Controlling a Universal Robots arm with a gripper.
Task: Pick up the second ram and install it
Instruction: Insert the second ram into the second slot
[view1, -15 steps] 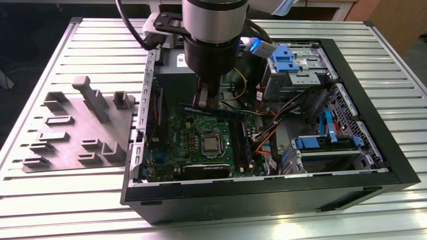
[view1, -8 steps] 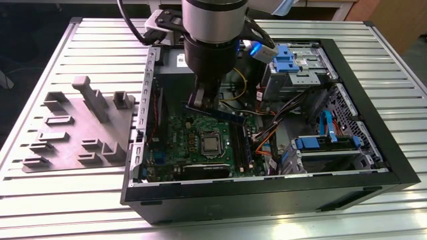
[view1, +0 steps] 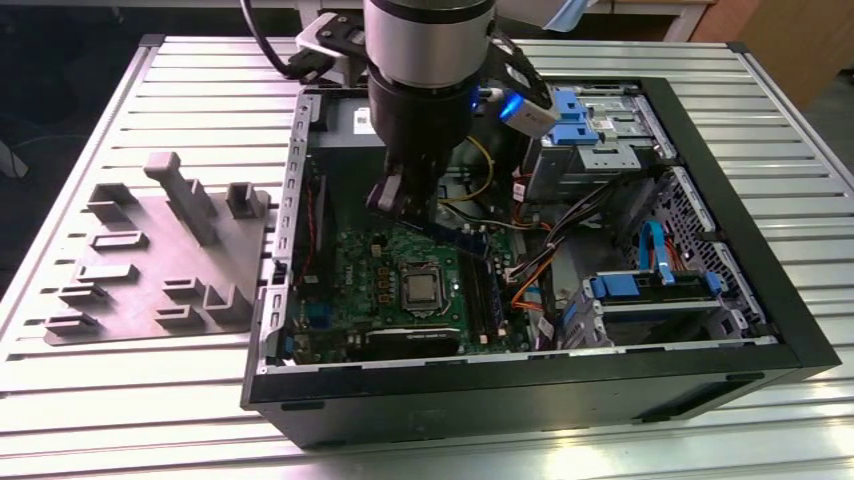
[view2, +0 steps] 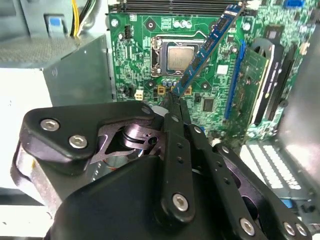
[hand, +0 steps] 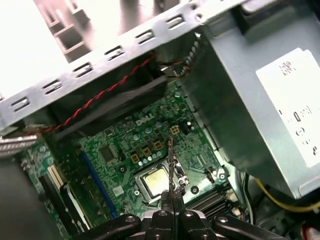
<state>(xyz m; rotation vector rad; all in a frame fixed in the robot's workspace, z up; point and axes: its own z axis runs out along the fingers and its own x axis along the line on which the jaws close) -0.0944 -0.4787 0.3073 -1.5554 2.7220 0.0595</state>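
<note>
Because the strip is thin, the hand (view2: 174, 97) pinches the second ram (view2: 207, 47) by one end only. The fingers are clenched almost together, with just the board's thickness between the pads. Grasp looks firm, no visible slip.

The rest of the ram sticks out free past the fingertips, tilted, hanging in the air over the motherboard (view2: 140, 55) and crossing above the processor (view2: 181, 57). It touches nothing but the hand. In the first wrist view the ram (hand: 171, 160) shows edge-on as a thin line running out from the hand (hand: 170, 194). That suggests the end grip leaves the contact edge free for a socket.

Beside it on the board, a green module (view2: 256, 80) stands in a slot, next to a blue slot (view2: 235, 85) that looks empty. Probably not the target, cannot confirm.

In the exterior view the hand (view1: 400, 200) is down inside the open computer case (view1: 747, 300), the ram (view1: 447, 233) just under it. The grey power-supply box (hand: 250, 100) sits close alongside. The case lies on the slatted table (view1: 134, 400). A grey fixture (view1: 160, 260) sits on the exterior view's left, well apart from the hand.
</note>
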